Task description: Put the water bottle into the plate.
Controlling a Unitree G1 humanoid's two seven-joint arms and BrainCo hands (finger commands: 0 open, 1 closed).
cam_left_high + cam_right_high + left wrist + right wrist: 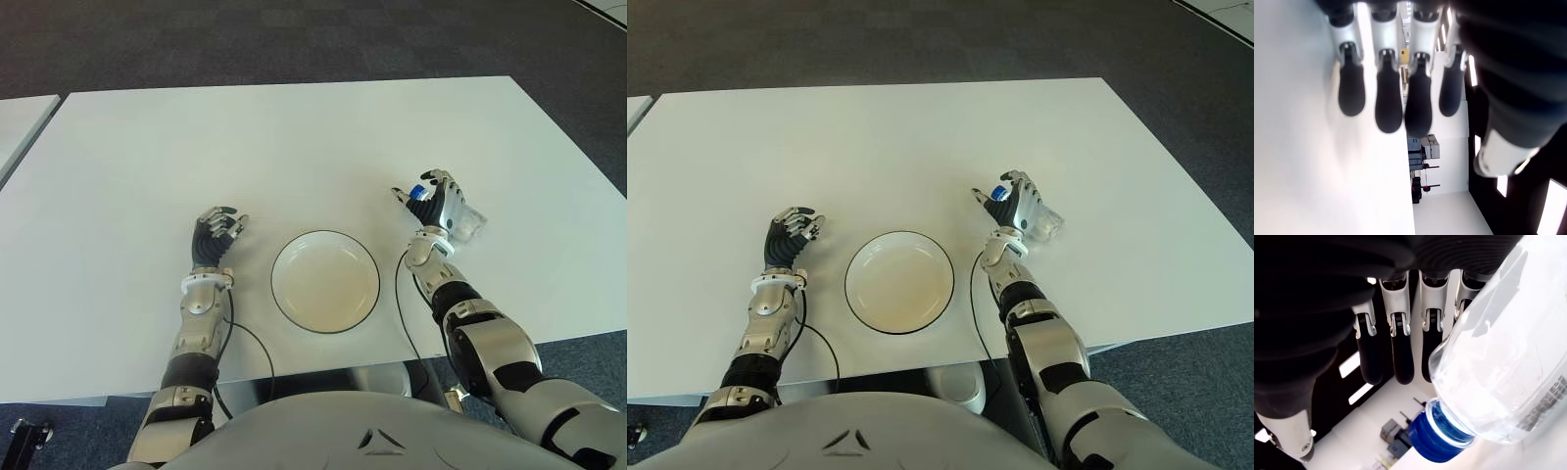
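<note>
A clear water bottle (469,224) with a blue cap (418,191) lies on its side on the white table (294,137), to the right of the plate. My right hand (432,202) is at the bottle's neck end, thumb on one side and fingers (1402,357) on the other. In the right wrist view the bottle (1508,362) sits against the palm while the fingers stay extended, not closed on it. The white plate (325,284) with a dark rim stands empty near the table's front edge. My left hand (217,235) shows left of the plate, fingers (1388,105) relaxed and holding nothing.
Dark carpet surrounds the table. A second white table's corner (22,122) shows at the far left. The table's right edge (578,162) runs well beyond the bottle. Black cables (250,343) trail from both wrists over the front edge.
</note>
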